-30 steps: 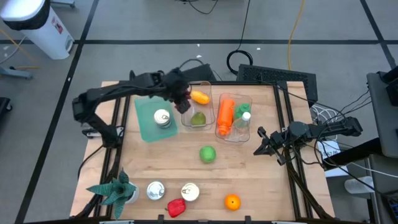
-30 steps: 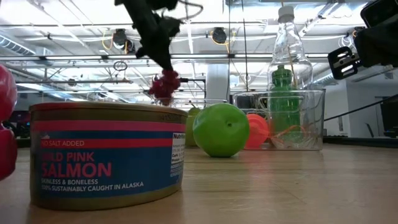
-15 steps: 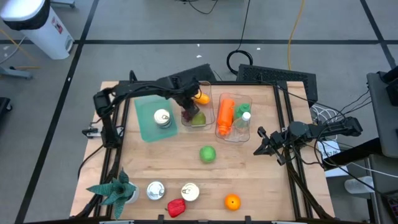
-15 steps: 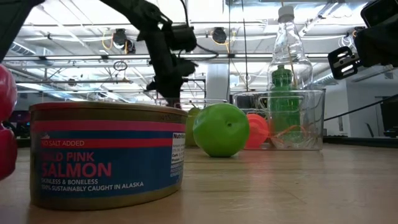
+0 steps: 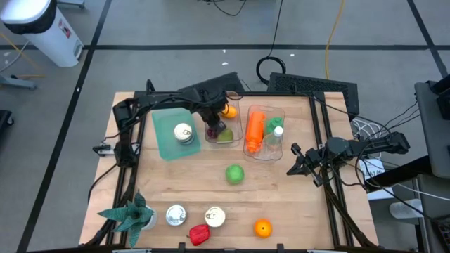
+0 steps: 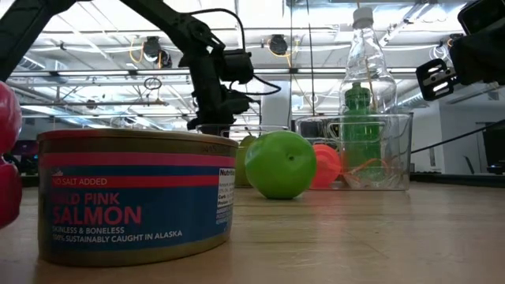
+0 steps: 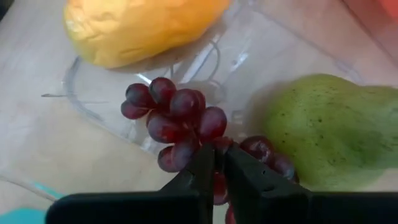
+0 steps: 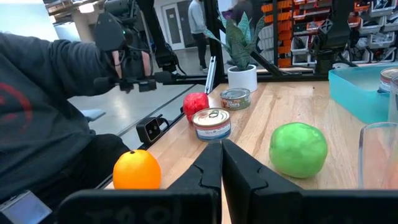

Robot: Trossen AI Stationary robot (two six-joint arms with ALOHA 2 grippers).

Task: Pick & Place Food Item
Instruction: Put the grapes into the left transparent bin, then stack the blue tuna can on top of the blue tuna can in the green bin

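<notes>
A bunch of dark red grapes lies in a clear container at the table's far middle. It sits between a yellow-orange fruit and a green pear. My left gripper reaches down into this container, shut on the bunch. In the low view the left gripper dips behind the salmon can, which hides the grapes. My right gripper waits shut at the table's right side, touching nothing. My left gripper pinches the grape bunch between its two fingertips, at the grapes in the bunch's middle. The fingers come steeply from above. The tips themselves hide the exact spot. The bunch appears to rest on the container's bottom, spread to both sides of the fingers.
A teal tray with a can stands left of the container. A second clear container to its right holds an orange bottle, a green bottle and a clear bottle. Nearer lie a green apple, an orange, two cans, a red pepper and a small plant.
My left gripper has come down into the clear container with the grapes. The bunch hung in the air above the container's rim a second ago and now lies inside, between the pear and the yellow-orange fruit.
</notes>
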